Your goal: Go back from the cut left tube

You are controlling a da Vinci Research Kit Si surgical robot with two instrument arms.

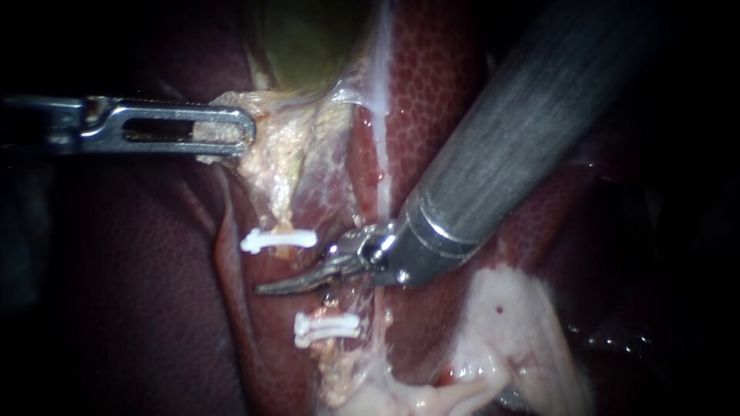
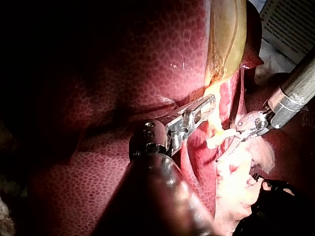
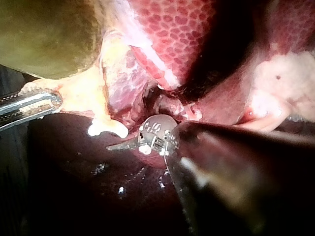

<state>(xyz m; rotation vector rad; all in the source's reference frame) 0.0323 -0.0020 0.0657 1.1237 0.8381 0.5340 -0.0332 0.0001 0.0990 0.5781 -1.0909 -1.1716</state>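
Endoscope view.

Hand of left instrument (image 1: 239, 131), in from left: clamped shut on pale fatty tissue (image 1: 285, 162) just under gallbladder (image 1: 308, 38), slotted jaw uppermost. Same grip in both wrist views.

Hand of right instrument (image 1: 270, 287), shaft in from upper right: narrow, curved jaws lying together, nothing held. Tip pointing toward left side of view, over dark liver (image 1: 154, 308).

Cut left tube (image 1: 282, 219): in two stumps, at centre of view. Upper stump hanging from the pale fatty tissue, closed by upper clip (image 1: 277, 240). Lower stump closed by lower clips (image 1: 327, 327), two side by side, with ragged pale tissue beneath. Open gap between stumps.

Right instrument's tip inside that gap, near upper clip and lower clips alike; contact with either stump not discernible. In right wrist view, tip just beside the white clipped end of upper stump.

White strand (image 1: 381, 115) running down over mottled red liver, just right of the cut tube, passing behind right instrument's wrist.
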